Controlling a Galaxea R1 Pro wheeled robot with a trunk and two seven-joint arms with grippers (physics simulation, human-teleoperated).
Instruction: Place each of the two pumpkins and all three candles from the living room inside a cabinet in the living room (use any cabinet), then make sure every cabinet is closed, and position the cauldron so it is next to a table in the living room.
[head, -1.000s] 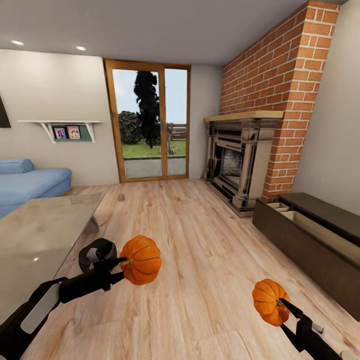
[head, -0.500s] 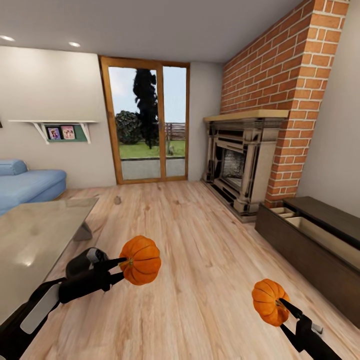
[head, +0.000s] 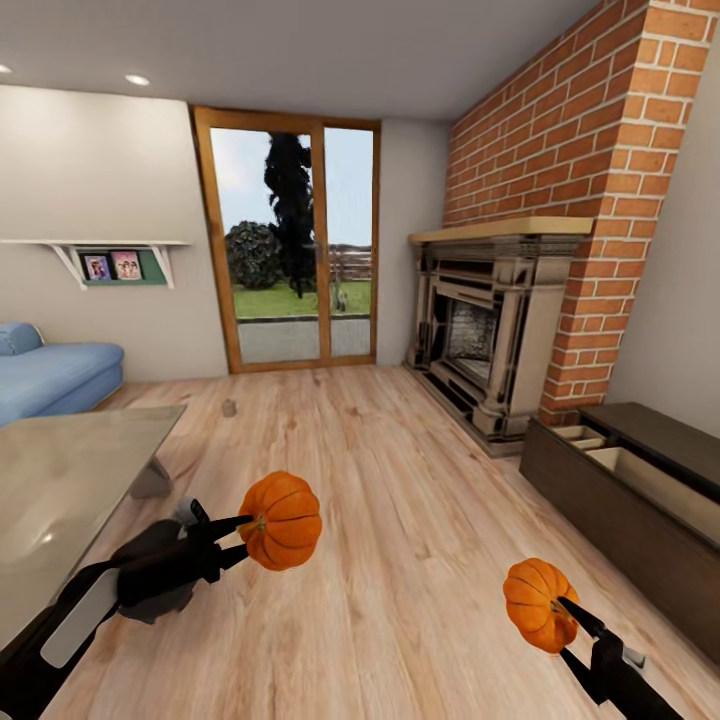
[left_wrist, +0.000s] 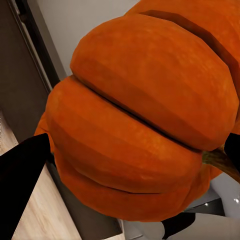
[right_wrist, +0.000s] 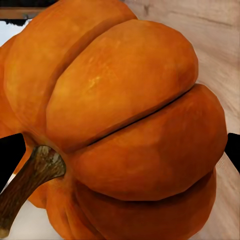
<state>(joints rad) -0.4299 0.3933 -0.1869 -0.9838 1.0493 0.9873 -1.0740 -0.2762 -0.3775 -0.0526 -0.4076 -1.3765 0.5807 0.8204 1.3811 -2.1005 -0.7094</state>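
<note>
1. The left pincer (head: 238, 535) is clenched on one bright-orange ribbed pumpkin (head: 281, 520); the right pincer (head: 566, 610) grasps the other pumpkin (head: 538, 604), both above the floor.
2. The long dark-brown wooden cabinet (head: 610, 520) stands open at right, its compartments looking bare.
3. The view has crept forward since earlier; the grips are unchanged.

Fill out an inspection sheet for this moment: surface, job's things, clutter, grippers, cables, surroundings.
Surface: wooden floor, bare around the robot; glass-topped table to the robot's left.
Job's things: one pumpkin in the left gripper, second pumpkin in the right gripper, both held off the floor. Dark-brown cabinet at the right, its top compartments open. A black round shape under the left arm, too hidden to name.
Clutter: small grey object on the floor near the glass door, too small to identify.
Grippers: left gripper shut on its pumpkin; right gripper shut on its pumpkin.
Cables: nothing seen.
Surroundings: brick fireplace, glass door, blue sofa, wall shelf.
</note>
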